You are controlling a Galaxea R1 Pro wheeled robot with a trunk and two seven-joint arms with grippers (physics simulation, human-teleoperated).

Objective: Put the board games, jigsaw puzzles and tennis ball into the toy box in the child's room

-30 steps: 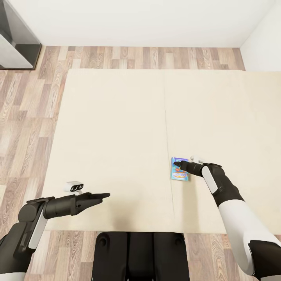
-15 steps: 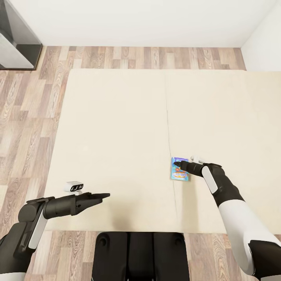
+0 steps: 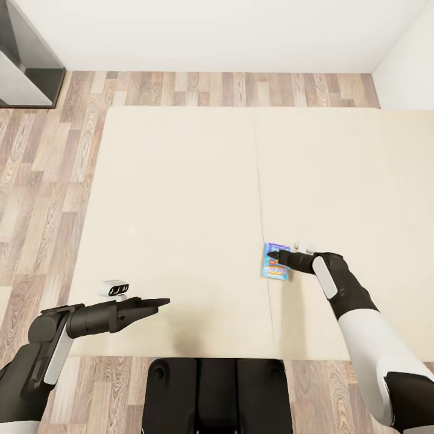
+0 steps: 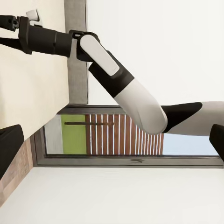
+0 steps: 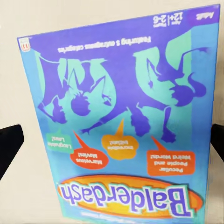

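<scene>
The blue board game [image 3: 276, 269] lay flat on the bed [image 3: 181, 181], near the front edge and just right of the line between the two mattress halves. The right gripper [image 3: 276, 255] sat low over the box, its fingers spread wide on both sides of it and not yet squeezing. Since a second ago the box had slid a tiny bit. So the grab was probably about to happen. The left gripper [image 3: 161, 302] waited by the front edge, holding nothing; I cannot tell how wide.

Small blue board game [image 3: 276, 269] flat on the cream bed [image 3: 181, 211], just beside its centre seam.
</scene>
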